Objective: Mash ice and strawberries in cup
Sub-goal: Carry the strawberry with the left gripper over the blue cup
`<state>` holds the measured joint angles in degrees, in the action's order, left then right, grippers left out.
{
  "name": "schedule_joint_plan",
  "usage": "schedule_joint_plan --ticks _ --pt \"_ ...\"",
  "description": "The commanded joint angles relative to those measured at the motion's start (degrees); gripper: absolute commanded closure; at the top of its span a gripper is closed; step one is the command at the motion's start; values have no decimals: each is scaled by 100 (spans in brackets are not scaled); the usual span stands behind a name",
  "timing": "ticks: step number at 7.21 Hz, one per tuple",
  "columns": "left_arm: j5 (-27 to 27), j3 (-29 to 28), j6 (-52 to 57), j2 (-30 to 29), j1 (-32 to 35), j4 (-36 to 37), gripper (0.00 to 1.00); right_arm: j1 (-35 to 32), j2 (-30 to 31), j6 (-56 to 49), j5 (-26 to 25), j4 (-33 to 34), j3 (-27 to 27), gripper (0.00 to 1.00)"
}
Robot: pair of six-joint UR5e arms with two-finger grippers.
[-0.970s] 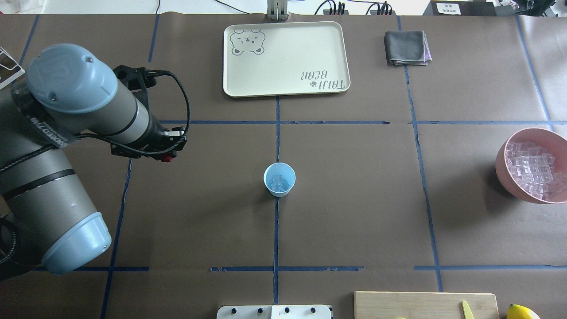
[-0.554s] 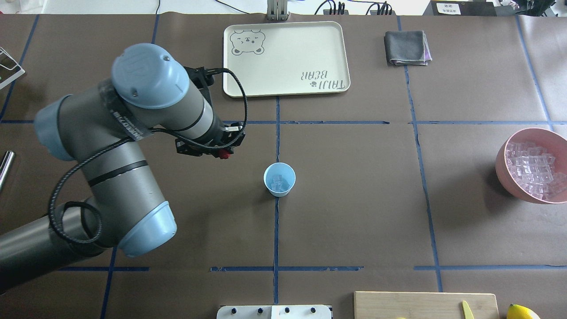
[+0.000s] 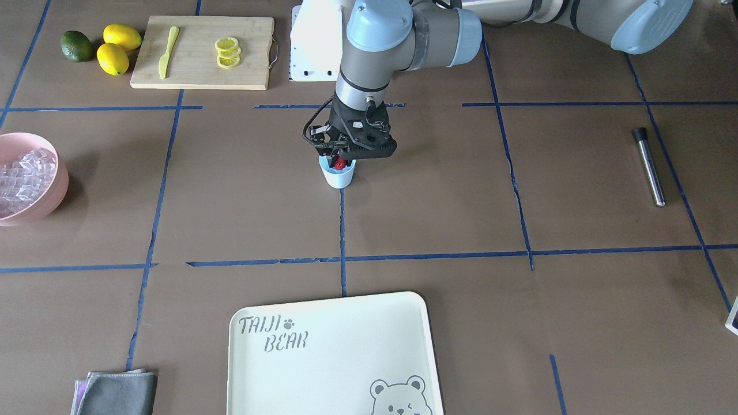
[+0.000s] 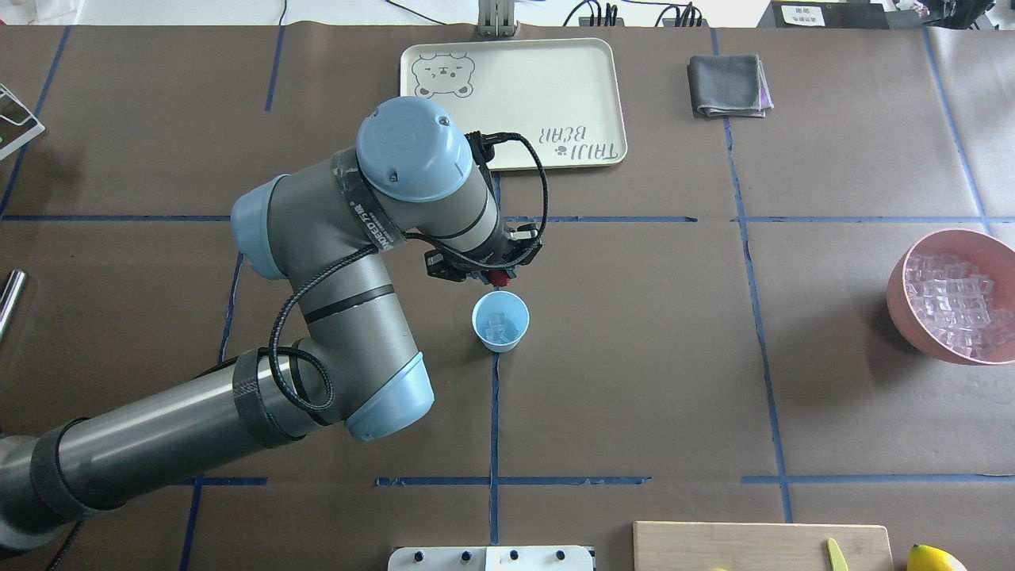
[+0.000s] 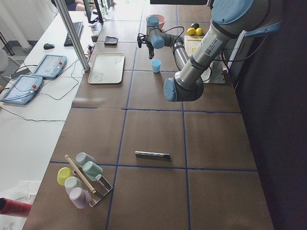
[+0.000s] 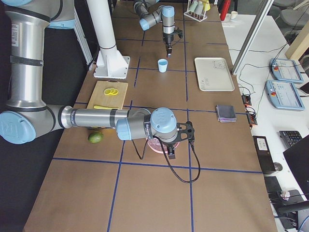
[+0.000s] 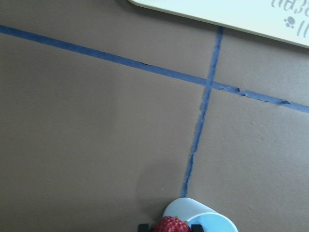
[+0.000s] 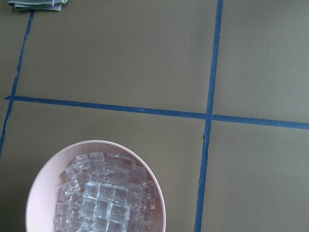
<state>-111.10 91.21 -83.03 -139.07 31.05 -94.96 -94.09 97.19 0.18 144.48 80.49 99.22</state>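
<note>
- The cup stands upright on a blue tape line near the middle of the table, well apart from the cream tray.
- Inside the cup lies the ice, a few clear cubes at the bottom.
- A pink bowl sits well in from the table's edge on the robot's right, heaped with more ice cubes.
- The left gripper points straight down over the cup and pinches the strawberry. The jaws are narrowed to the berry's width, with one black fingertip on each side of it.
- In the left wrist view the strawberry sits between the two fingertips, with the cup's rim just behind it.
- The berry hangs above the cup and does not touch it. It looks roughly over the mouth, though whether it is centred there or nearer the rim on the tray's side is hard to judge.
- The right gripper hangs by the pink bowl. It shows only in the side view, so I cannot tell how its jaws stand.
</note>
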Motion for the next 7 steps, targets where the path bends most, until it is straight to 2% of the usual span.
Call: schedule_joint_plan --ticks 1,7 --pt "0 -77 -81 -33 -195 -40 100 -22 1 0 -8 1 1 1" --pt "-17 46 -117 169 -196 30 98 -22 19 0 -25 1 1 1"
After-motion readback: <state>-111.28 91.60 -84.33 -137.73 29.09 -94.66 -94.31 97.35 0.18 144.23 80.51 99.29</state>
